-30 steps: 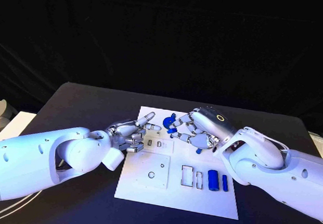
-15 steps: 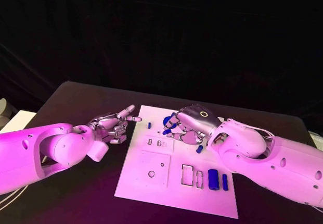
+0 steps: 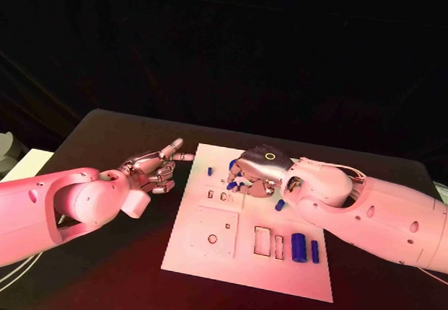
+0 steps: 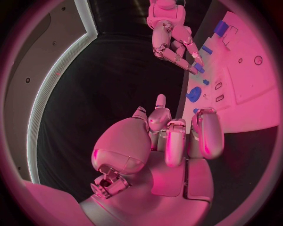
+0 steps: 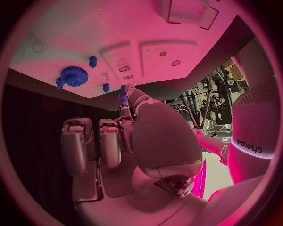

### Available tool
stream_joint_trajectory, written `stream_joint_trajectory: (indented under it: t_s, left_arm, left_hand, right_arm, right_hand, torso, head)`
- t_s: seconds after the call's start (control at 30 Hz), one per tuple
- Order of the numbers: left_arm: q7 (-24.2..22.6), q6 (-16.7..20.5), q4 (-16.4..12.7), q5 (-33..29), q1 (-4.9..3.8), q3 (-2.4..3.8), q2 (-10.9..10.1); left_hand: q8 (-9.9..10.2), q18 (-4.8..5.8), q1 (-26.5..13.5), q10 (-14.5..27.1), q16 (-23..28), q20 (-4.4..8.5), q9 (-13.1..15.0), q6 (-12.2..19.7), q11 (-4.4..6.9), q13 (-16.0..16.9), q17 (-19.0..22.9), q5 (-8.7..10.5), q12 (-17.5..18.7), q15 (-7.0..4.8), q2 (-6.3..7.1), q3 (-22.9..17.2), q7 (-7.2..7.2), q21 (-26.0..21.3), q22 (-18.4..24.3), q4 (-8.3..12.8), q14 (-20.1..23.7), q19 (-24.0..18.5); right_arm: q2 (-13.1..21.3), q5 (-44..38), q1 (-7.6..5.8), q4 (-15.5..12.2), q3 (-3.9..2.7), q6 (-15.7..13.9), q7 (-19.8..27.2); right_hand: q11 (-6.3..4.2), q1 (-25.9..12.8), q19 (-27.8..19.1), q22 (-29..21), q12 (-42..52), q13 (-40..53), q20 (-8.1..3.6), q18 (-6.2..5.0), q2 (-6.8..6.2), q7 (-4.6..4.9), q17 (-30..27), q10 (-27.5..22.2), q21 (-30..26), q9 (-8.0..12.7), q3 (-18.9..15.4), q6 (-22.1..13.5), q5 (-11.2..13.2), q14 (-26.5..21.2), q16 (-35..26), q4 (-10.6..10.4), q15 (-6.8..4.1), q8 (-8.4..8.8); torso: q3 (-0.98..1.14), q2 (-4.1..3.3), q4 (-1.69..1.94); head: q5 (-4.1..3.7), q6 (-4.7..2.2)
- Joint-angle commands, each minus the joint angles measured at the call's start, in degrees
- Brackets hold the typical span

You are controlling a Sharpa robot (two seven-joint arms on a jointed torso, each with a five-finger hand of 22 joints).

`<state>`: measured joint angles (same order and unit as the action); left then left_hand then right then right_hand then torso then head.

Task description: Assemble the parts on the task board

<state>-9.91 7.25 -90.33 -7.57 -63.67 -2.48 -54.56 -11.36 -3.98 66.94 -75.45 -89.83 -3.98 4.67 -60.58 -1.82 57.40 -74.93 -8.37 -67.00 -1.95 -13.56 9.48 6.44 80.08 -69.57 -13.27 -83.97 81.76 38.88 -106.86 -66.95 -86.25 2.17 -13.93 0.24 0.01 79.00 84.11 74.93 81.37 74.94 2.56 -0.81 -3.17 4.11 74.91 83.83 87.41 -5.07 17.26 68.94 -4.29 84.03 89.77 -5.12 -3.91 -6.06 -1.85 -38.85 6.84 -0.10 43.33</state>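
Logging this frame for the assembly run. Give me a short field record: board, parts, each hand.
task board: white plate, centre of black table
blue gear: on the board's far end
blue cylinder: lying beside the empty slots on the board's near right
left hand: off the board's left edge, holds nothing
right hand: over the board's far end, pinching a small blue part

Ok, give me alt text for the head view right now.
The right hand hangs over the far end of the white task board; the left hand hovers beside its left edge. Blue parts lie near the board's right edge.
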Motion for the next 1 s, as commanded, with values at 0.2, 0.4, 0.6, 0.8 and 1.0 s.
stream_joint_trajectory:
  t_s: [0.2,0.4,0.6,0.8,1.0]
  left_arm:
    - [-1.9,1.16,-0.31,-2.15,-0.09,0.06,0.3]
    - [-1.77,1.23,-0.48,-2.2,-0.09,0.06,0.39]
    - [-1.66,1.23,-0.56,-2.21,-0.09,0.06,0.42]
    - [-1.5,1.12,-0.6,-2.21,-0.09,0.05,0.48]
    - [-1.38,0.98,-0.69,-2.22,-0.09,0.05,0.54]
  left_hand:
    - [0.34,-0.19,0.4,0.52,-0.17,-0.11,-0.09,0.43,-0.02,-0.32,-15.07,-0.07,0.46,-0.09,-0.01,-0.05,0.07,-0.46,0.18,0.19,-6.03,-0.41]
    - [0.41,-0.21,0.35,0.63,-0.17,-0.14,-0.11,0.52,-0.06,-0.47,-15.07,-0.07,0.59,-0.06,-0.05,-0.05,0.12,-0.52,0.28,0.15,-6.03,-0.46]
    - [0.45,-0.2,0.32,0.65,-0.17,-0.15,-0.12,0.57,-0.09,-0.44,-15.07,-0.07,0.58,-0.04,-0.07,-0.05,0.15,-0.51,0.24,0.12,-6.03,-0.45]
    - [0.49,-0.19,0.28,0.67,-0.17,-0.17,-0.12,0.62,-0.12,-0.45,-15.07,-0.07,0.6,-0.02,-0.11,-0.05,0.17,-0.5,0.21,0.08,-6.03,-0.44]
    - [0.49,-0.19,0.28,0.67,-0.17,-0.17,-0.12,0.62,-0.12,-0.45,-15.07,-0.07,0.6,-0.02,-0.11,-0.05,0.17,-0.5,0.21,0.08,-6.03,-0.44]
  right_arm:
    - [-1.49,-0.56,-0.14,2.51,0.68,3.21,3.32]
    - [-1.87,-1.2,-0.15,3.46,1.11,4.12,3.66]
    - [-2.17,-1.74,-0.14,4.33,1.4,4.21,4.02]
    - [-2.78,-2.03,-0.07,5.33,1.7,3.48,4.69]
    - [-3.35,-2.27,0.14,6.08,1.96,2.62,5.17]
  right_hand:
    - [-0.32,0.7,3.58,10.77,-0.6,11.09,-0.4,-0.29,0.15,0.0,15.09,3.22,-0.07,-0.03,0.03,0.11,-0.29,5.97,0.23,0.33,-0.23,0.03]
    - [-0.25,0.85,3.5,10.63,-0.88,10.98,-0.41,-0.33,0.09,0.07,15.09,3.11,-0.16,0.02,0.09,-0.08,-0.36,5.97,0.23,0.48,-0.24,0.15]
    - [0.08,1.25,3.29,10.31,-1.36,10.79,-0.43,-0.41,0.12,0.43,15.09,2.87,-0.39,0.31,0.43,-1.05,-0.04,5.97,0.23,0.89,-0.21,0.84]
    - [0.15,1.57,3.26,10.27,-1.47,10.75,-0.4,-0.42,0.16,0.51,15.09,2.81,-0.42,0.41,0.66,-1.31,0.44,5.97,0.23,1.21,-0.18,1.13]
    - [0.16,1.87,3.23,10.23,-1.54,10.72,-0.39,-0.43,0.26,0.52,15.09,2.77,-0.45,0.41,0.86,-1.23,0.46,5.97,0.23,1.48,-0.18,1.16]
  torso:
    - [0.12,-0.1,-0.1]
    - [0.03,0.01,-0.01]
    - [0.03,0.0,-0.07]
    - [0.06,-0.03,-0.04]
    - [0.03,-0.03,-0.05]
  head:
    - [0.39,0.43]
    - [0.35,0.72]
    - [0.39,0.8]
    - [0.42,0.75]
    - [0.62,0.82]
